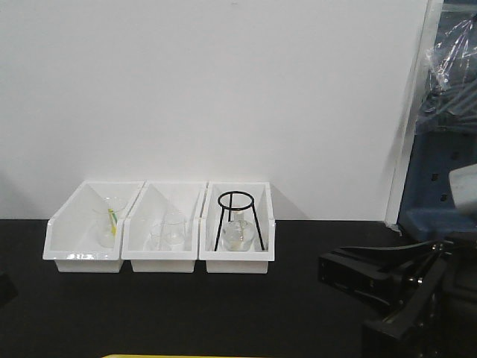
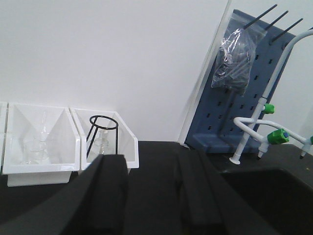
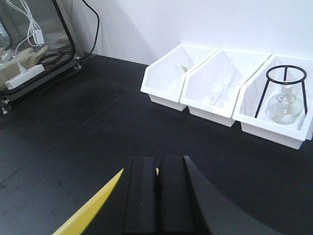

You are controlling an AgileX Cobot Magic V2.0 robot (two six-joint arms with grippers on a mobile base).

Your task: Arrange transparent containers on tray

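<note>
Ahead of my right fingers (image 3: 157, 193), pressed together and holding nothing, open black surface (image 3: 98, 127) reaches three white bins (image 3: 215, 93); two beakers sit in the middle one. Left fingers (image 2: 146, 196) gape, empty.

Three white bins (image 1: 160, 257); one black ring stand (image 1: 237, 218); one flask (image 1: 235, 236); two beakers (image 1: 168, 231).

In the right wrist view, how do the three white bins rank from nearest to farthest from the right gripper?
1. Middle bin with the clear glassware, ahead of the right gripper.
2. Bin with the black ring stand, ahead to the right; close to the first in distance.
3. Left bin, farthest, toward the wall.
</note>
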